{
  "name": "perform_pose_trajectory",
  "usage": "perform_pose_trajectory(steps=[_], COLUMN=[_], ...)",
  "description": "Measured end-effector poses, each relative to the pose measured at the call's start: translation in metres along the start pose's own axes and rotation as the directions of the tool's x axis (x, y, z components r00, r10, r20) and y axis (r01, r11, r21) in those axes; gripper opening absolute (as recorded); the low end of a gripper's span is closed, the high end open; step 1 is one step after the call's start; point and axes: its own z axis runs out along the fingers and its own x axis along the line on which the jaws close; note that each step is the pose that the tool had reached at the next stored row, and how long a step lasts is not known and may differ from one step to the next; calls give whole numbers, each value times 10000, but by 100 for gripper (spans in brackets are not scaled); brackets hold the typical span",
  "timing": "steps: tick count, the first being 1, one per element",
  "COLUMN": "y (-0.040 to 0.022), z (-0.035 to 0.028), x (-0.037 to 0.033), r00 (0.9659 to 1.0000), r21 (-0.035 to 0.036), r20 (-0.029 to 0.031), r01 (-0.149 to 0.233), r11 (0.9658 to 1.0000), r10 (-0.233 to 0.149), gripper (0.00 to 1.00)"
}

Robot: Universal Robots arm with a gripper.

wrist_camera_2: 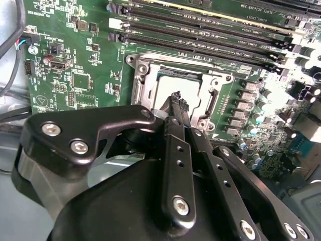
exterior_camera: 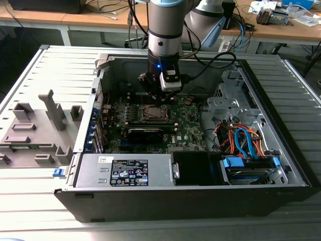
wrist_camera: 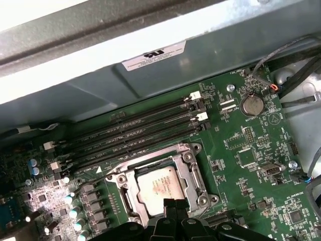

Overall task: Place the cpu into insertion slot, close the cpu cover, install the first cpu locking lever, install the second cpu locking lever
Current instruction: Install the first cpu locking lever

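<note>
The cpu (wrist_camera: 158, 183) shows its silvery face in the insertion slot (exterior_camera: 152, 113) on the green motherboard. Around it the cpu cover (wrist_camera: 192, 173) lies flat as a silvery frame, its cut-out showing the chip (wrist_camera_2: 175, 81). A thin wire lever (wrist_camera: 140, 158) runs along the socket's side nearest the memory slots. My gripper (wrist_camera_2: 176, 96) hangs just above the socket with its two black fingers pressed together and nothing between them. In the exterior view the gripper (exterior_camera: 159, 99) stands straight over the socket inside the open computer case.
Long black memory slots (wrist_camera: 135, 133) run beside the socket. A black card (exterior_camera: 145, 133) sits in front of it. The power supply (exterior_camera: 125, 170), a blue-clipped drive (exterior_camera: 248, 168) and orange and blue cables (exterior_camera: 243, 140) fill the case's front and right. A grey fixture (exterior_camera: 35, 130) stands outside.
</note>
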Motion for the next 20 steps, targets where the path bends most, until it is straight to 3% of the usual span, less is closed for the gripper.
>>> perform_pose_trajectory(steps=[20], y=[0], z=[0], x=[0], r00=[9981], r21=[-7], r20=[18], r01=[616], r11=[9981], r10=[-616], gripper=[11])
